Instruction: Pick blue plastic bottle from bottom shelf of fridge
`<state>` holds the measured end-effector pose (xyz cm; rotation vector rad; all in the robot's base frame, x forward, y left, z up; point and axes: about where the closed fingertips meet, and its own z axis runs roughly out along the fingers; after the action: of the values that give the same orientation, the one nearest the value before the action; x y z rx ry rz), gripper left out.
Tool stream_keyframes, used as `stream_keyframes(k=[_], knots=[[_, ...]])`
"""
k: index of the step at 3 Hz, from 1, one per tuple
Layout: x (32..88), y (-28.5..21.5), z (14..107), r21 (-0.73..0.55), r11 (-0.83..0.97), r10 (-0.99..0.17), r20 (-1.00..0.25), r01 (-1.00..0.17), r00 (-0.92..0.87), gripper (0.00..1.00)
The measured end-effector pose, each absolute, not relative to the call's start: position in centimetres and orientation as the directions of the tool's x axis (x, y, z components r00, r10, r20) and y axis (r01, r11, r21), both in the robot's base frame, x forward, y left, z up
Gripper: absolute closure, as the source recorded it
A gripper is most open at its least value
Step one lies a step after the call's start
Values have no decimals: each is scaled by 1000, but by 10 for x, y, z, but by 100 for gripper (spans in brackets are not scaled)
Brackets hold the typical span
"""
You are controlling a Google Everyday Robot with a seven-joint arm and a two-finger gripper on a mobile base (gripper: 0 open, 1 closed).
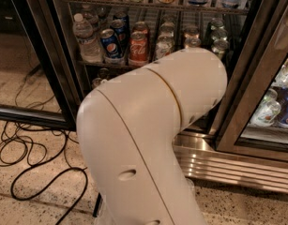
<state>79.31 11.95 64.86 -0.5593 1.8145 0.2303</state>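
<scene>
Cream arm point(148, 125) blocking fridge point(246, 69), tool and blue plastic bottle both hidden behind it, grip cannot tell

Cream arm point(148, 125) hides the gripper, black-framed fridge point(56, 64) holds blue can point(110, 43) and red can point(138, 48), speckled floor point(246, 205)

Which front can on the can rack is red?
The Coca-Cola can, right of the blue Pepsi can; silver cans stand to its right. The gripper is not in view; the white arm fills the foreground.
</scene>
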Motion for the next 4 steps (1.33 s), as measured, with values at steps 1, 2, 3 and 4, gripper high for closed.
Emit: stream_keyframes(k=[1,2,3,4], knots=[[793,120,649,-123,866,-257,-941,-484,-219,0],[795,117,645,-172,875,-279,-943,-452,-181,0],[803,117,644,-210,880,-293,-946,-426,-138,0],[810,120,642,-217,883,-289,-950,-416,-119,0]])
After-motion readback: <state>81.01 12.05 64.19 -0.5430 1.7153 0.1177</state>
